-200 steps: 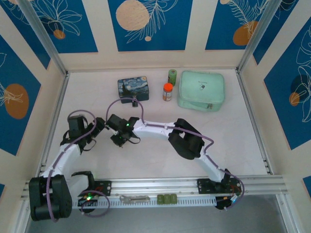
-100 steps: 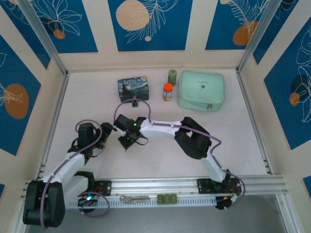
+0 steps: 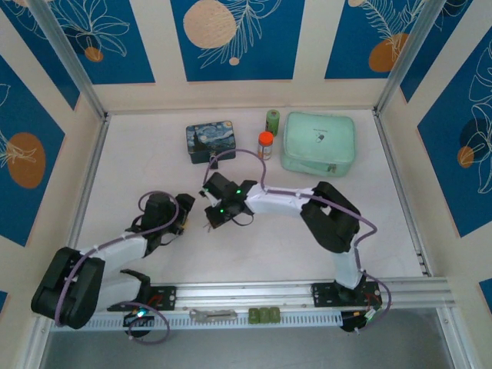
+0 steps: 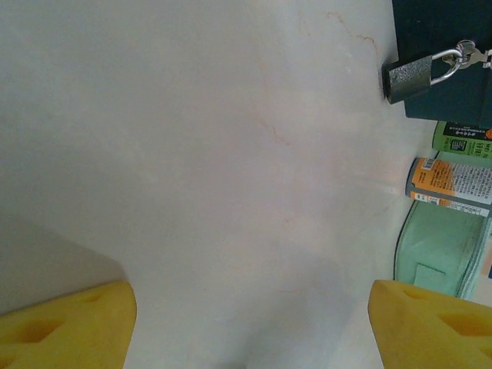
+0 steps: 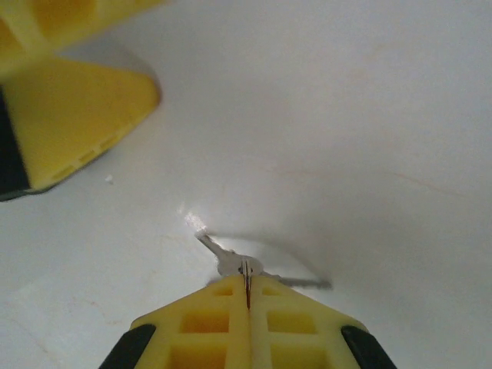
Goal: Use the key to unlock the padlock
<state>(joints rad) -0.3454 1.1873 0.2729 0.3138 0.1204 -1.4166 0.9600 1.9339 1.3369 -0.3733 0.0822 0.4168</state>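
Near the far edge of the white table (image 3: 384, 200), a blue starry-night painted box (image 3: 211, 141). Toward the middle, left gripper (image 4: 246, 323) with fingers wide apart, right gripper (image 5: 247, 286) clamped shut. At the box's near side, a dark silver-shackled padlock (image 4: 407, 77); in the right pinch, a thin silvery key (image 5: 229, 261).
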